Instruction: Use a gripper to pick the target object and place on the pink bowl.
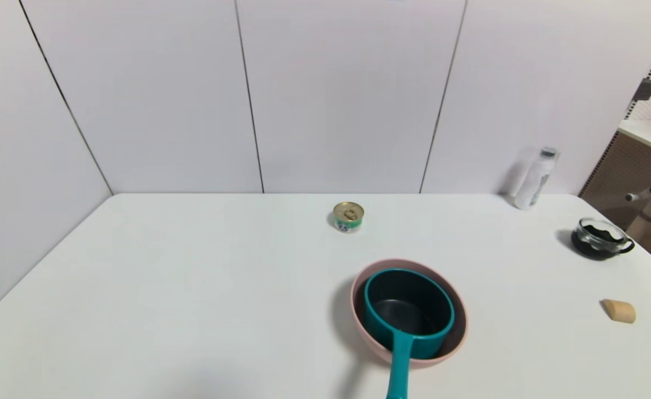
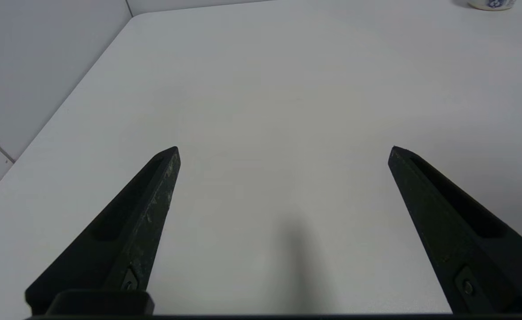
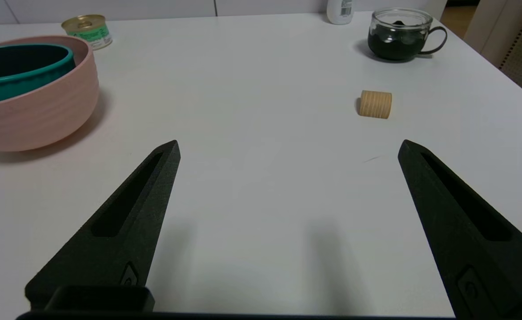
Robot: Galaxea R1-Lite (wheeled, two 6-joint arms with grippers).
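1. Only the head view shows the handle of the teal saucepan (image 1: 408, 310) sitting inside the pink bowl (image 1: 361, 324), overhanging the rim.
2. The right gripper (image 3: 287, 149) hovers wide open, holding nothing, the bowl off beside one finger.
3. The left gripper (image 2: 283, 151), equally spread, faces bare table (image 2: 287, 89).

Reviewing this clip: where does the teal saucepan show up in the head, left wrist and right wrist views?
Head view: teal saucepan sits inside the pink bowl, low and right of centre, handle pointing toward the robot.
Left wrist view: not in it; only bare table between the open left gripper.
Right wrist view: its rim shows in the bowl at the picture's left edge, beyond the open right gripper.
Shared landmark: the gold-topped tin can.
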